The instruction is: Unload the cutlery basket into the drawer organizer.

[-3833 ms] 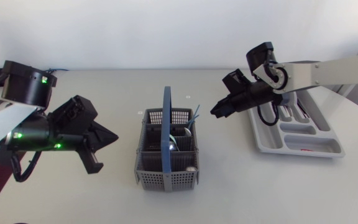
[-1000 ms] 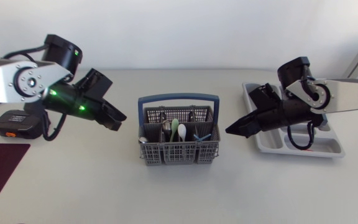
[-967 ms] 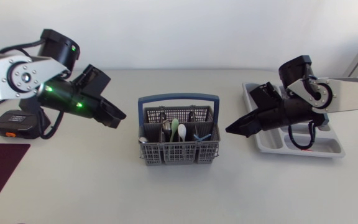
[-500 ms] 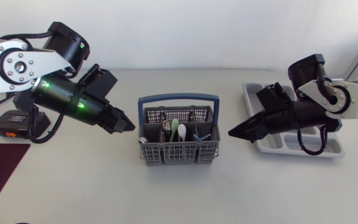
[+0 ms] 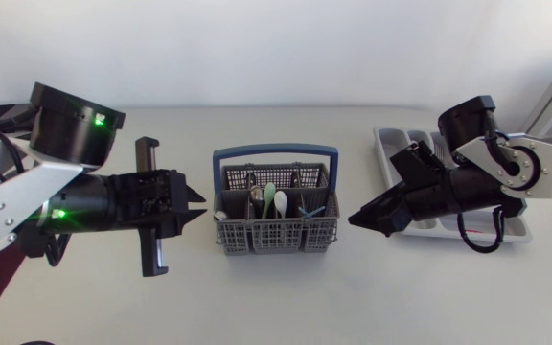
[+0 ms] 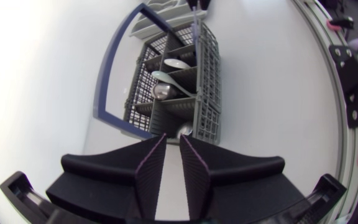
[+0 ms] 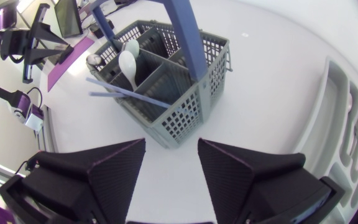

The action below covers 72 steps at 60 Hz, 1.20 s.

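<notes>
Grey lattice cutlery basket with blue handle (image 5: 274,233), mid-table, loaded; grey compartmented drawer organizer (image 5: 384,144) behind the right gripper (image 5: 355,218) (wide open, empty). Left gripper (image 5: 201,206): narrow slit, empty. Best approach: descend vertically and pinch one utensil clear of the handle.

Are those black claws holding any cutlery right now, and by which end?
Nothing is held; the left gripper and right gripper are both empty, beside the basket.
</notes>
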{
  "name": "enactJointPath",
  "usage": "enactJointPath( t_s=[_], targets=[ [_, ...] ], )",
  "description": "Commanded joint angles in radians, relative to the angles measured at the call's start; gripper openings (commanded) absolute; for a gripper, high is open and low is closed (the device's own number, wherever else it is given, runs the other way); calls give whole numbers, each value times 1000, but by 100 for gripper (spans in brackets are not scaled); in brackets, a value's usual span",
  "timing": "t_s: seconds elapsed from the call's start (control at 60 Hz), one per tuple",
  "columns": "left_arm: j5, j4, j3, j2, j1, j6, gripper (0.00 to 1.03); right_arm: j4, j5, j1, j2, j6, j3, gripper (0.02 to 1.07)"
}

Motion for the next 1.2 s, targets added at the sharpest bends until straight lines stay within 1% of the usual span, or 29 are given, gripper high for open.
enactJointPath(
  t_s=[0.0, 0.1, 0.217, 0.317, 0.35, 0.383, 0.5, 0.517, 0.75, 1.183],
  targets=[
    [-17, 31, -50, -30, -44, 163, 21, -13, 2, 7, -13, -22, -30, 65],
    [-88, 105, -98, -12, -98, 258, 21, -13, 2, 7, -10, -25, -37, 65],
    [-97, 105, -96, 17, -111, 312, 21, -10, 2, 7, -9, -25, -44, 65],
    [-118, 103, -102, 33, -110, 373, 21, -8, 2, 7, -6, -25, -50, 65],
    [-120, 103, -96, 37, -102, 390, 26, -7, 2, 7, -4, -27, -52, 65],
    [-120, 103, -88, 39, -99, 395, 28, -5, 2, 5, -4, -27, -55, 65],
    [-123, 99, -79, 49, -91, 434, 29, 4, 2, 5, 2, -31, -63, 65],
    [-125, 99, -79, 52, -90, 442, 30, 4, 2, 5, 4, -33, -63, 65],
    [-141, 102, -58, 95, -78, 490, 31, 16, 1, 4, 10, -34, -76, 65],
    [-143, 122, -6, 137, -67, 510, 31, 18, -2, -10, 11, -43, -86, 65]
  ],
)
